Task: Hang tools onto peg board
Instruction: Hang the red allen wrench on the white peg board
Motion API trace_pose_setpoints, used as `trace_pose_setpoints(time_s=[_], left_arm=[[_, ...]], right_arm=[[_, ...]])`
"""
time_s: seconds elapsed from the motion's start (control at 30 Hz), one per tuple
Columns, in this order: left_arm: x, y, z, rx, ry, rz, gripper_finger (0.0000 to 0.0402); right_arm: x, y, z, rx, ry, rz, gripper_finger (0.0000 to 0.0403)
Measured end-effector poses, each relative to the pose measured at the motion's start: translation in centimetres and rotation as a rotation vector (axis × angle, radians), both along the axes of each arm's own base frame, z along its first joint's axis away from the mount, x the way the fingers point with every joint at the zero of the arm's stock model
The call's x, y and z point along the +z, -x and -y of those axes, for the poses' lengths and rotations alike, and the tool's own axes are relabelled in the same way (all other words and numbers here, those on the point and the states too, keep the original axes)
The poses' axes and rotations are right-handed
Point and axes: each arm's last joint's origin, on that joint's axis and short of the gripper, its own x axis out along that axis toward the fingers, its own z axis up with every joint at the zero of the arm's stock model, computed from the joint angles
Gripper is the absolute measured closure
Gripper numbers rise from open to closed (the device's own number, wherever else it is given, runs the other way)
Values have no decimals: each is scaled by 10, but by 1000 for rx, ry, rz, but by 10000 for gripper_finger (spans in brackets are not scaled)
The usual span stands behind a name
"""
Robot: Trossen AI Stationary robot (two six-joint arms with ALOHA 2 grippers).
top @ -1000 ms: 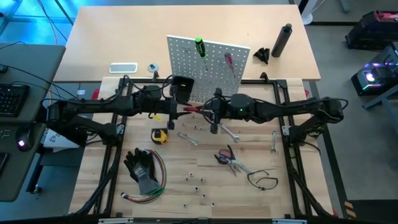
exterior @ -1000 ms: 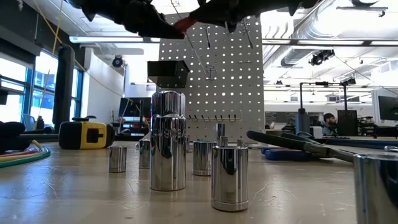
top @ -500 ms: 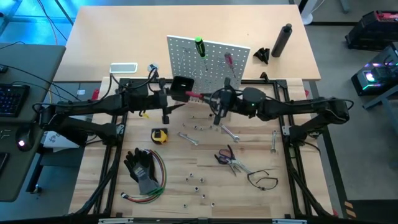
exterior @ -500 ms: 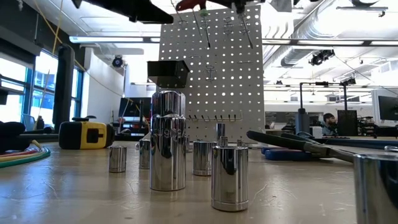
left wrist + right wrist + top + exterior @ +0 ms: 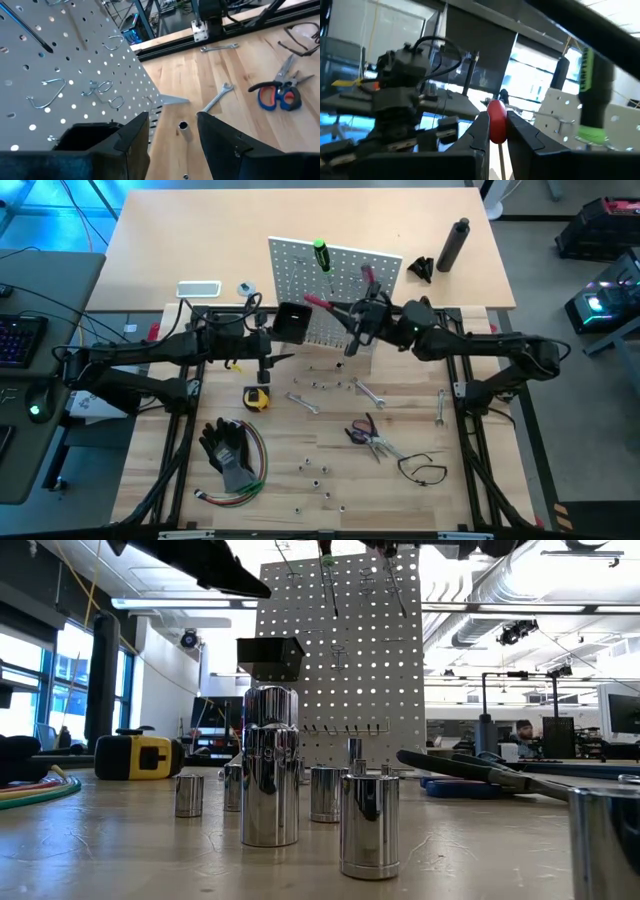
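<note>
Red-handled screwdriver [image 5: 322, 304] sits clamped in the right gripper [image 5: 352, 315] by the white perforated peg board [image 5: 300, 265], handle pointing left. Left wrist view: left gripper [image 5: 172, 132] gapes empty. Right wrist view: fingers pinch the red handle (board just beyond).

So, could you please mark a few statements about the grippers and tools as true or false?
1. The right gripper is shut on a red-handled screwdriver. True.
2. The left gripper holds a wrench. False: its fingers are open and empty, beside the peg board.
3. A green-handled screwdriver already hangs on the peg board. True.
4. The yellow tape measure hangs on the peg board. False: it lies on the table.
5. The scissors lie on the table. True.
</note>
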Motion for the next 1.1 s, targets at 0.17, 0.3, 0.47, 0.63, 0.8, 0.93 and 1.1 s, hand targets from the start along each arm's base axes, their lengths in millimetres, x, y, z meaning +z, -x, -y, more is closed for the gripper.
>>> trace_pose_setpoints(time_s=[0.17,0.3,0.47,0.63,0.8,0.93,1.1], left_arm=[[-9,0,0,3,13,4,238],[-19,1,0,10,35,-8,238],[-24,1,1,12,46,-28,238],[-22,1,1,9,34,-8,238],[-21,0,0,8,29,9,238],[-21,0,1,7,31,4,238],[-23,1,1,8,35,-14,238]], right_arm=[[-13,-10,16,1,0,6,371],[-22,-14,24,-11,4,-5,371],[-21,-15,24,-21,49,12,371],[-21,-16,25,-25,62,16,371],[-31,-23,27,-35,70,-5,371],[-39,-29,29,-47,96,-11,371],[-38,-29,28,-62,119,12,371]])
